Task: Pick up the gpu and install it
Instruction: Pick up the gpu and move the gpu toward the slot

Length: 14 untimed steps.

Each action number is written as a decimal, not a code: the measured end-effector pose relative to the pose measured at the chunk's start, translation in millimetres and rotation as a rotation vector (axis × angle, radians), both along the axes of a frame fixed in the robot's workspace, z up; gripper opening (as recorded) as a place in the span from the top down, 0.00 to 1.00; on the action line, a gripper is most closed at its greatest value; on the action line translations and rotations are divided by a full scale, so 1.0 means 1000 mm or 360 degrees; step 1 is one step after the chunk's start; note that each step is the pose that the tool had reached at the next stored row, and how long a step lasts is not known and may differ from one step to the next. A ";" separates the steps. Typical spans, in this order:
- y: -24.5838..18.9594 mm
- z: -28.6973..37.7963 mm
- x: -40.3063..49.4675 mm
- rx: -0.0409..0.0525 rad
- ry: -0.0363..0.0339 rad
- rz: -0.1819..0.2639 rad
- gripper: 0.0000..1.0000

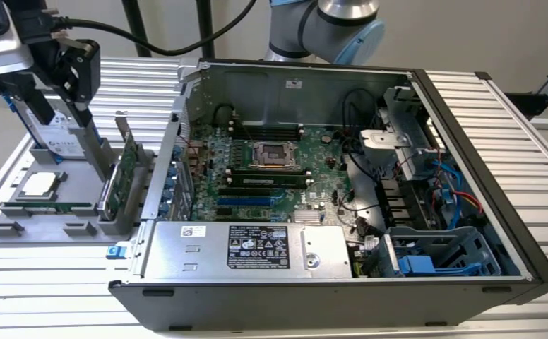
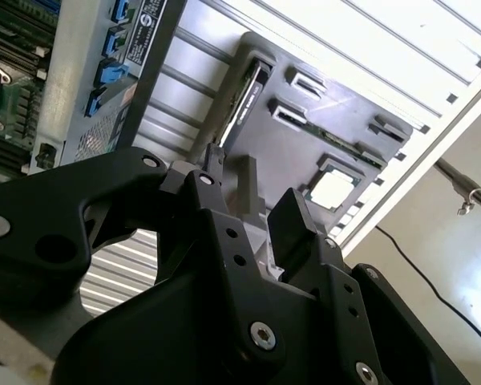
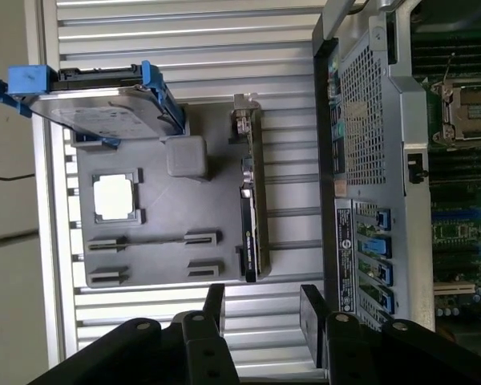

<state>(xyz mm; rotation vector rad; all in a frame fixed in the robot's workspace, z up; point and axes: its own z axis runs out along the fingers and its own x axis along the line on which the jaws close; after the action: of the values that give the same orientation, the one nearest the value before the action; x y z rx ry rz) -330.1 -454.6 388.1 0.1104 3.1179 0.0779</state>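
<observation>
The gpu (image 1: 123, 176) stands on edge in a slot of the grey parts holder (image 1: 29, 233), at the exterior view's left beside the open computer case (image 1: 500, 183). In both wrist views it shows edge-on, a thin dark card (image 3: 251, 200) (image 2: 244, 96) with a metal bracket at one end. My gripper (image 1: 53, 106) hangs above the holder, higher than the card and apart from it. Its black fingers (image 3: 215, 301) are spread, and the gripper (image 3: 260, 309) (image 2: 260, 200) stands open with nothing between them.
A silver hard drive in a blue frame (image 1: 53, 134) (image 3: 104, 108) leans at the holder's back. A square processor (image 1: 39, 185) (image 3: 115, 196) and a thin memory stick (image 1: 48, 208) lie in the holder. The case's motherboard (image 1: 265, 169) has blue slots (image 1: 241, 201); a power supply (image 1: 246, 247) sits in front.
</observation>
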 end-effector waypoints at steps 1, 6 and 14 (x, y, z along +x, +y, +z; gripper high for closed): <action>0.0000 -0.0004 0.0000 -0.0001 0.0000 0.0000 0.00; 0.0000 -0.0022 0.0000 -0.0003 -0.0001 0.0000 0.00; 0.0000 -0.0032 0.0000 -0.0004 -0.0001 0.0000 0.00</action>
<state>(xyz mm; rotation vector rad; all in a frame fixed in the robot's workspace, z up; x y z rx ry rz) -330.1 -454.6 384.9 0.1103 3.1171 0.0738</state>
